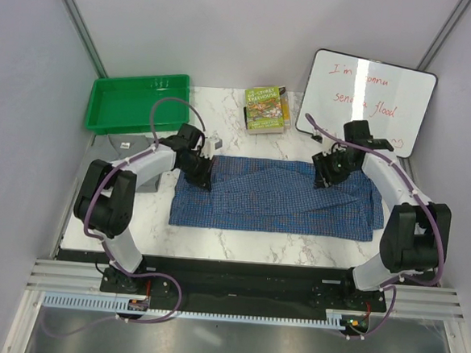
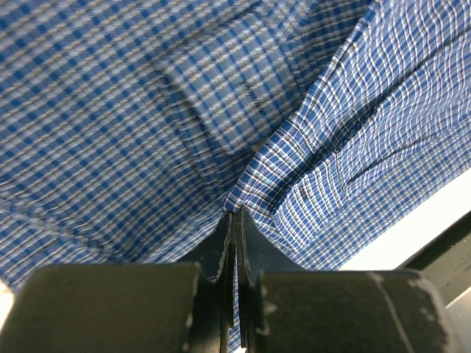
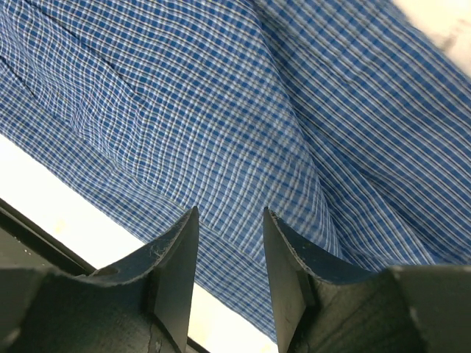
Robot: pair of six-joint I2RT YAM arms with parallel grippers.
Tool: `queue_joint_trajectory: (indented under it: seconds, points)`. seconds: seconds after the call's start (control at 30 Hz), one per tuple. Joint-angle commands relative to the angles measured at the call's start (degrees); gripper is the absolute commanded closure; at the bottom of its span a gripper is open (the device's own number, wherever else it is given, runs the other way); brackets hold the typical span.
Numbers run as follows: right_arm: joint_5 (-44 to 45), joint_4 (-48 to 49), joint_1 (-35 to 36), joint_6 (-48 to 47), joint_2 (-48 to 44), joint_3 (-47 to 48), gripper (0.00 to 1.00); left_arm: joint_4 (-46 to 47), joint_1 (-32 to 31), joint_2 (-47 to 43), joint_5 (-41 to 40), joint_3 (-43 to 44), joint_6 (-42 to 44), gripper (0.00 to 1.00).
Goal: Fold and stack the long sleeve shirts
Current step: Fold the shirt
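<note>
One long sleeve shirt, blue with a fine dark check (image 1: 274, 199), lies spread across the marble table. My left gripper (image 1: 203, 171) is on the shirt's left part. In the left wrist view it (image 2: 237, 215) is shut on a raised fold of the blue cloth (image 2: 147, 132), and a strip of check shows between the jaws. My right gripper (image 1: 329, 173) is over the shirt's far right part. In the right wrist view it (image 3: 229, 213) stands open just above the checked cloth (image 3: 243, 110), with nothing held. A plain grey cloth (image 1: 112, 142) lies below the tray, mostly hidden by the left arm.
A green plastic tray (image 1: 135, 102) sits at the back left. A book (image 1: 266, 108) lies at the back centre. A whiteboard (image 1: 370, 101) with red writing leans at the back right. Bare marble (image 1: 255, 246) runs between the shirt and the black front rail.
</note>
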Motion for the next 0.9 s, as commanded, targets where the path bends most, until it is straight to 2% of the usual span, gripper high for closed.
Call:
queue_joint_trajectory:
  seconds: [0.0,0.17,0.27,0.4,0.63,0.87]
  points:
    - [-2.03,3.97,1.59,2.08,1.30,-1.09,0.53,-0.28,0.78,0.51,-1.67,2.87,3.57,0.98]
    - [-0.09,4.15,1.68,1.73,1.65,-1.10,0.54,-1.95,0.87,1.39,-3.24,5.33,5.15,0.98]
    - [1.66,2.93,1.59,0.25,1.39,-1.53,0.60,-3.18,0.87,1.92,-3.43,6.82,5.95,0.98]
    - [5.35,0.38,0.02,-4.05,-0.98,-4.43,0.70,-3.62,0.61,2.09,0.60,8.23,5.51,0.94]
    - [12.81,-0.33,-7.01,-10.47,-0.12,-7.95,0.72,-4.59,-0.98,4.11,0.18,8.58,4.80,0.95]
    - [14.94,1.95,-12.73,-14.35,1.73,-9.18,0.71,-4.59,-0.98,4.99,0.53,8.85,4.89,0.95]
